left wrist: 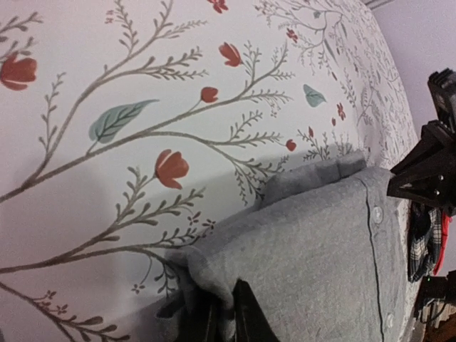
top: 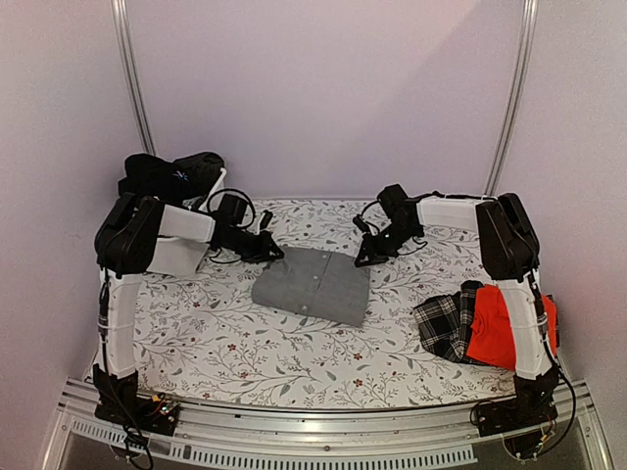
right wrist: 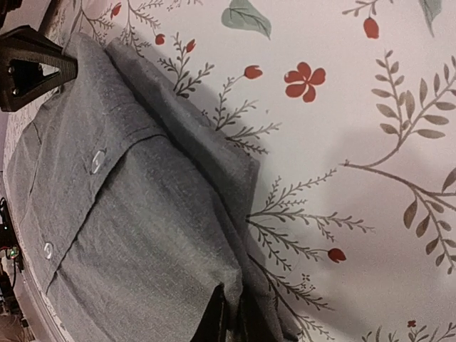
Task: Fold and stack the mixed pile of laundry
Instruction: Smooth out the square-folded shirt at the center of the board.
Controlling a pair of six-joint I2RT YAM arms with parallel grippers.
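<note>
We find no words, numbers or signs that we can read; the counter (top: 225, 343) shows only drawn flowers and leaves; the grey shirt (top: 313, 284) has no label on it.

Robot lab cell: plain white walls (top: 323, 98), aluminium rails (top: 323, 416), floral-clothed table (top: 216, 343).

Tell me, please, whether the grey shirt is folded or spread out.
Folded: the grey shirt lies as a compact rectangle with doubled edges.
</note>
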